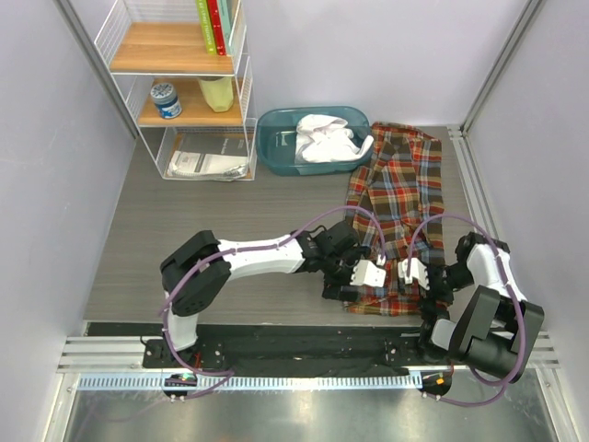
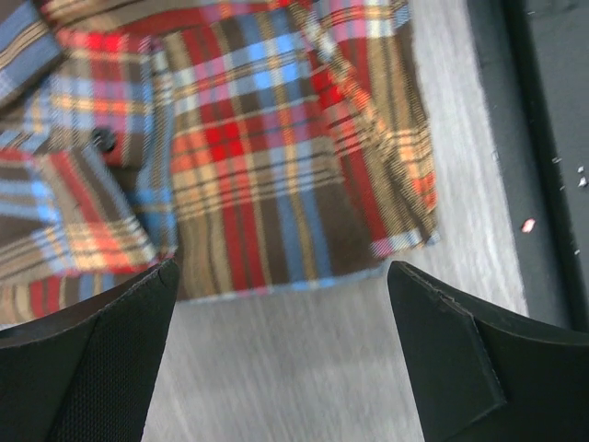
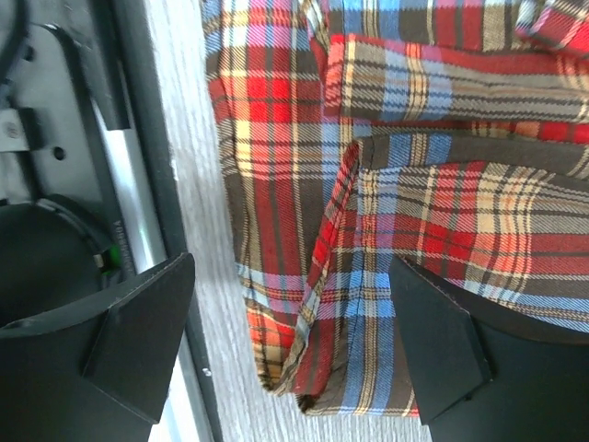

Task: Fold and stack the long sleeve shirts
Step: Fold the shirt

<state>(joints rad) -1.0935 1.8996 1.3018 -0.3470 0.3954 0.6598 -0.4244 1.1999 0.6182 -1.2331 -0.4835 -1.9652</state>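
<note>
My left gripper [image 1: 372,273] hangs with its jaws spread wide and nothing between them, and the right gripper [image 1: 411,273] is spread wide too. Both sit over the near hem of the plaid shirt [image 1: 401,198]. From above they cover that hem, so I cannot tell whether either touches the cloth.

The left wrist view is blurred and cuts the shirt off on two sides. It shows only a corner and one dark button [image 2: 103,139].

The shirt lies at 3 o'clock on the table [image 1: 202,239], folded into a long narrow strip. A creased flap shows near the hem on the right wrist view.

The white shirt [image 1: 324,140] is bunched in the teal bin [image 1: 276,158] at 12 o'clock, and I cannot make out its sleeves.
</note>
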